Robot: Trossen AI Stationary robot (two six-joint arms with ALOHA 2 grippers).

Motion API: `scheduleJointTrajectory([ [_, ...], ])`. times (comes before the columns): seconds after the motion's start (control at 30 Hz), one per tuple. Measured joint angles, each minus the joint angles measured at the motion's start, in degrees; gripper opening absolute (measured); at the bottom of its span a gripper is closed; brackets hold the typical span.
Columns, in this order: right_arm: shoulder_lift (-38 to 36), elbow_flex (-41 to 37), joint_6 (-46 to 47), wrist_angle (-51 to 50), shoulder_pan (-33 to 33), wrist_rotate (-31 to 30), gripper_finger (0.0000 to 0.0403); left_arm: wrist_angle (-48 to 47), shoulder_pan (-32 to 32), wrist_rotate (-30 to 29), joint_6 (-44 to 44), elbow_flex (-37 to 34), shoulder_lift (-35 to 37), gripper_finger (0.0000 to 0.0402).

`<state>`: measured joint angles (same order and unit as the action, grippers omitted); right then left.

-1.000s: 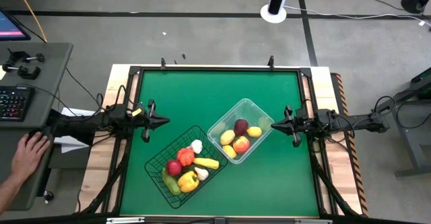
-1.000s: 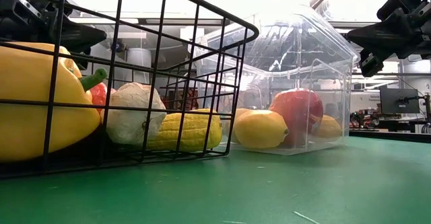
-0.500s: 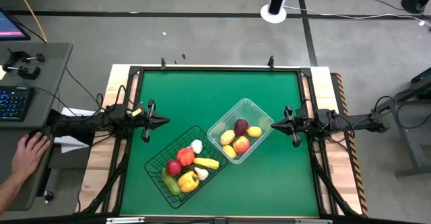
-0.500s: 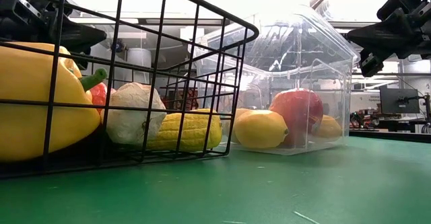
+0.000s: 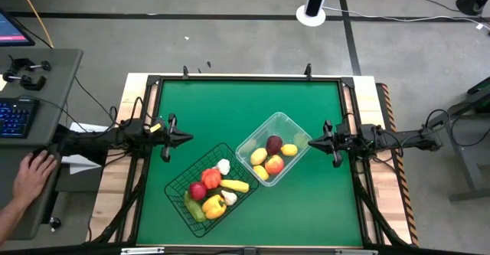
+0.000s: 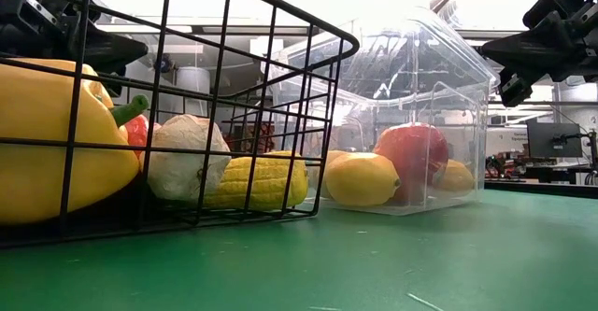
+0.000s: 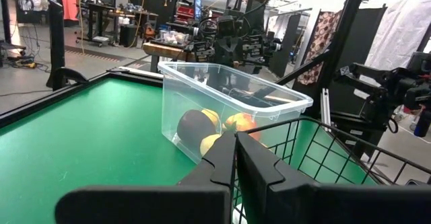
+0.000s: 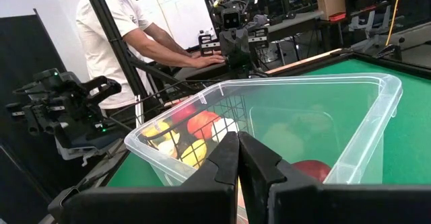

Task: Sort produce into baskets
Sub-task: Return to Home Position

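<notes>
Green table (image 5: 230,109), seen from the high view. Black wire basket (image 5: 184,174) sits at 7 o'clock from table centre, turned diagonally. The clear plastic bin (image 5: 285,125) is at its 2 o'clock, corners almost touching. Left gripper (image 5: 187,138) hangs at the table's 9 o'clock edge and right gripper (image 5: 310,142) at the 3 o'clock edge. Each has its fingers pressed together on nothing and points inward, clear of both containers. All the produce is binned. The wire basket holds a yellow bell pepper (image 5: 213,205), corn cob (image 5: 235,185), red tomato (image 5: 211,178), dark red piece (image 5: 197,191), green piece (image 5: 195,209) and white garlic (image 5: 223,166). The clear bin holds a dark purple fruit (image 5: 274,144), red-yellow apple (image 5: 274,164), and small yellow fruits (image 5: 289,149). A person's hand (image 5: 31,174) rests on the desk off the table's 9 o'clock side.
</notes>
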<state>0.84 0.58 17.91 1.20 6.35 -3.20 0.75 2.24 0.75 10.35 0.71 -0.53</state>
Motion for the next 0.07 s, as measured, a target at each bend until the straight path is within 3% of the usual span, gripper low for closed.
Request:
scheduleJointTrajectory([
  [0.07,0.0,0.0,0.01,0.02,0.0,0.0,0.0,-0.02,-0.02,0.0,-0.02,0.0,0.0,0.0001],
])
